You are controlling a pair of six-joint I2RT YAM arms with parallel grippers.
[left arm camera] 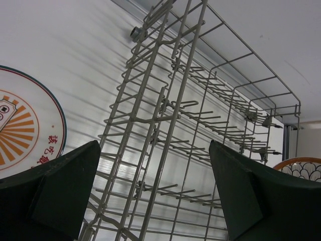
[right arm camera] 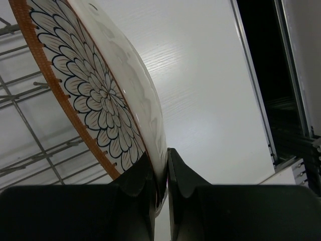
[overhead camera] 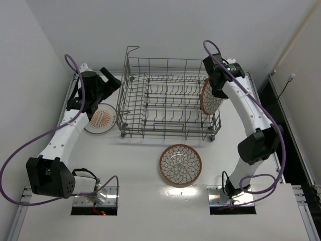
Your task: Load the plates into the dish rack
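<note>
Pinching the edge of a brown-rimmed, petal-patterned round plate (right arm camera: 95, 90), the right gripper (right arm camera: 160, 168) is holding it upright at the right end of the grey metal wire dish rack (overhead camera: 170, 132). The left gripper (left arm camera: 155, 170) is hovering spread wide beside the rack's left wall, near the white-rimmed orange sunburst plate (overhead camera: 100, 119). A second petal-patterned plate (overhead camera: 180, 164) is lying flat in front.

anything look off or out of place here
Nothing broken or spilled. The only tilted thing is the petal-pattern plate, held on edge at the right end of the dish rack, its rim pinched between the jaws of the right gripper. The sunburst plate and other petal plate lie flat on the table.
</note>
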